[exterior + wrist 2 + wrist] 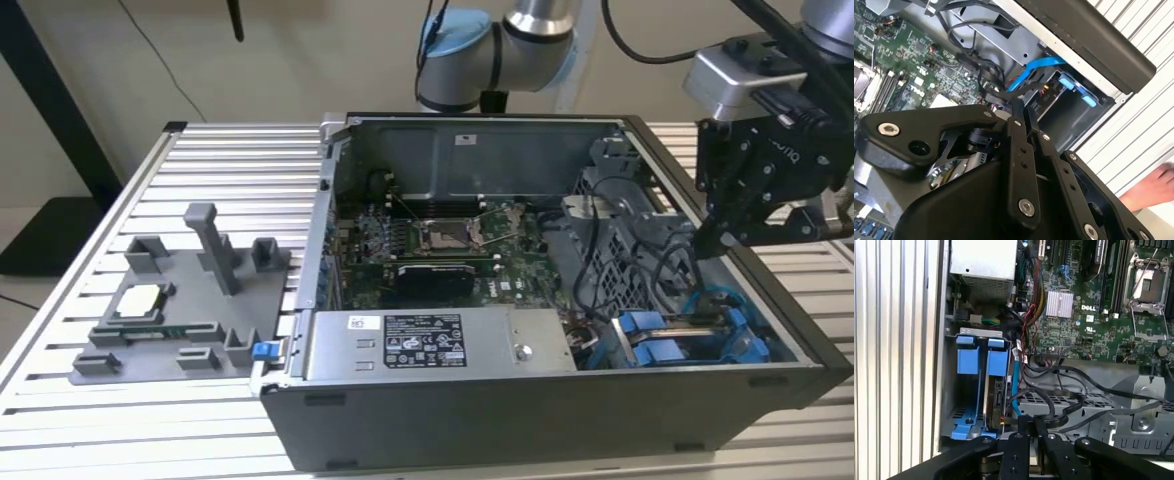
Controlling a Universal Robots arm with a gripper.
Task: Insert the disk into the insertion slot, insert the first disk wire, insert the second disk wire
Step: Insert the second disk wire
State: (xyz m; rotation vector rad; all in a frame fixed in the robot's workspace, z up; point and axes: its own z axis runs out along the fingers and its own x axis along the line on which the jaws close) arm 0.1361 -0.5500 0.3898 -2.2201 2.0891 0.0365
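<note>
Tool [1031, 426]: fingers together, apparently pinching a dark wire just behind the disk [995, 400]. Disk: seated in the blue-railed slot [966, 427]. Advice: square the connector, press gently, avoid neighbouring cables.

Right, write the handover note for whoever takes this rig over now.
Gripper: shut, low over the drive end of the open case, tips among the black wires. I cannot tell whether it is pinching one.
Disk: appears seated edge-on in the insertion slot, with its blue carrier handle at the bay mouth.
Blue cable: runs down beside the disk. I cannot tell whether it is plugged in.
Done: disk insertion, by the look of it.
Left: both wire connections are unconfirmed.
Note: a person's hand is beside the case.
</note>
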